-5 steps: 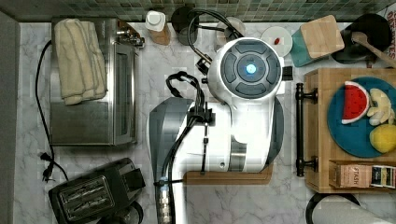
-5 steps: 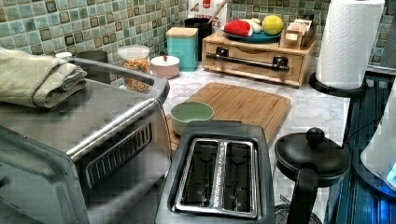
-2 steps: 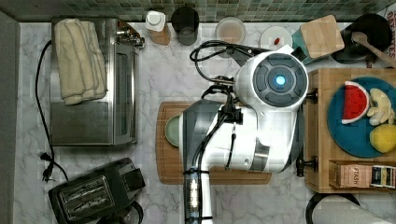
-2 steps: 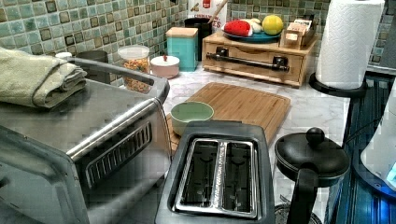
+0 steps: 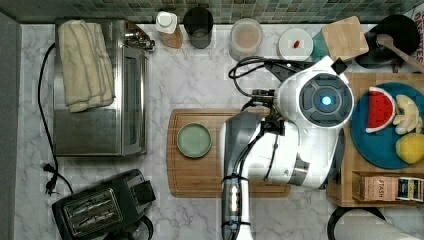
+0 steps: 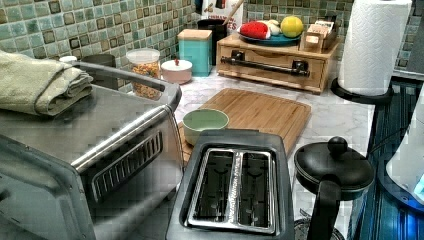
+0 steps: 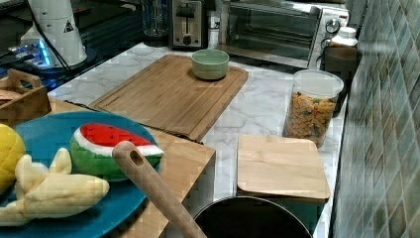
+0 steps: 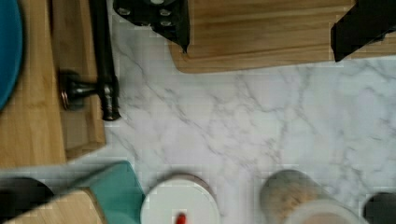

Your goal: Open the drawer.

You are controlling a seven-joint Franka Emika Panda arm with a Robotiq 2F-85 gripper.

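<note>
The drawer (image 6: 272,62) sits shut in a low light-wood box at the far end of the counter in the left view, its long black bar handle (image 6: 265,64) across the front. On top of the box are a blue plate (image 6: 272,39) and toy fruit. In the wrist view one end of the handle (image 8: 103,60) and its post (image 8: 84,91) show against the drawer front (image 8: 70,121). My gripper (image 8: 261,23) is open and empty, with black fingers (image 8: 159,18) wide apart over the marble, beside the handle's end and not touching it. In the top view my arm (image 5: 320,105) covers the box's left edge.
A bamboo cutting board (image 5: 200,175) with a green bowl (image 5: 194,140) lies mid-counter. A toaster oven (image 5: 100,100) and a toaster (image 5: 95,210) are at the top view's left. Jars (image 5: 246,36) and a teal canister (image 6: 195,50) line the tiled wall. A paper towel roll (image 6: 372,47) stands beside the box.
My arm has swung toward the top view's right, from over the cutting board to the drawer box's edge. The drawer and the other objects have stayed put.
</note>
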